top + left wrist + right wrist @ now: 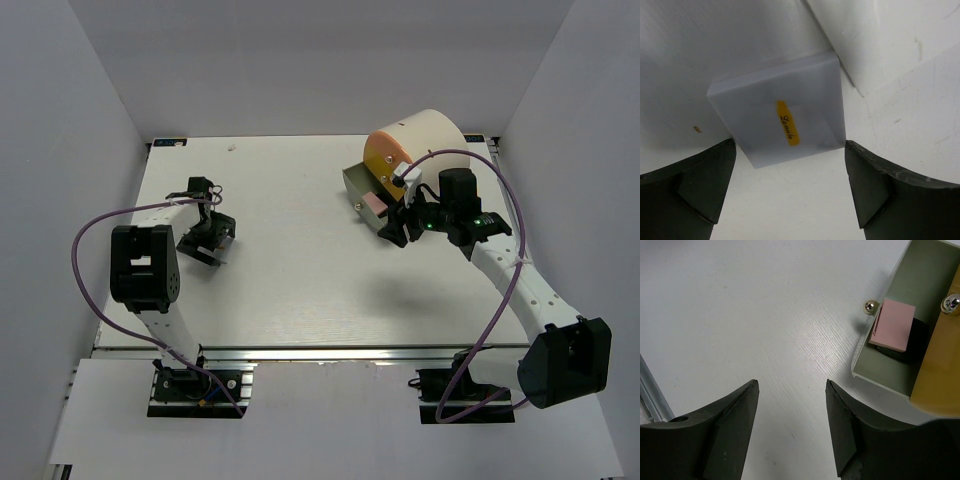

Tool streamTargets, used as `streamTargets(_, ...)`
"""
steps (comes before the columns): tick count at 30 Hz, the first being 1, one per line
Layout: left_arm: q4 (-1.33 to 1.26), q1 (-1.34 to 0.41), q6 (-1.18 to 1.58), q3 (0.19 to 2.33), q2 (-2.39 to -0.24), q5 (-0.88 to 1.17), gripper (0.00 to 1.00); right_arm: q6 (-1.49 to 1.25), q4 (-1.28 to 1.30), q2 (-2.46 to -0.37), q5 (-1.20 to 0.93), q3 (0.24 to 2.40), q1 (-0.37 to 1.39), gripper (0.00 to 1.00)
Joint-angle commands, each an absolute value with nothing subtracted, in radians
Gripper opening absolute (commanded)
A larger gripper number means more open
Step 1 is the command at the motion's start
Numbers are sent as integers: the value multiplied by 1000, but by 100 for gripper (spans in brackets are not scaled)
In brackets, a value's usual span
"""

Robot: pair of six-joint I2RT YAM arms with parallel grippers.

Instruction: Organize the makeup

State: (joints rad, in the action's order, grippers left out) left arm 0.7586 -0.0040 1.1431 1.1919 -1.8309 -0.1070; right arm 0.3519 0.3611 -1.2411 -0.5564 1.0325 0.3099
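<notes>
The left gripper holds its two dark fingers wide apart at the bottom of the view. Just beyond the tips, a pale grey block lies on the white table. It has a yellow label with black script. A small brown speck is left of the block.

Plain white walls enclose a white table with a metal front rail.

Bright, even light; soft shadows; sharp.
</notes>
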Motion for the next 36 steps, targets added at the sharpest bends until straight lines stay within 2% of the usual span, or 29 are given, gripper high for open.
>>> streamTargets(1,749,-2,1198,1196,-1836,-126,98,367,360,-1227,-580,1035,311,62)
streamTargets(10,755,-2,1189,1230,-1749,-123,98,367,356,-1224,-583,1020,313,62)
streamTargets(24,865,-3,1267,1298,-1821,-172,98,370,353,-1216,-572,1014,313,62)
streamTargets(36,856,-2,1266,1262,-1859,-149,98,367,350,-1223,-577,1019,311,62)
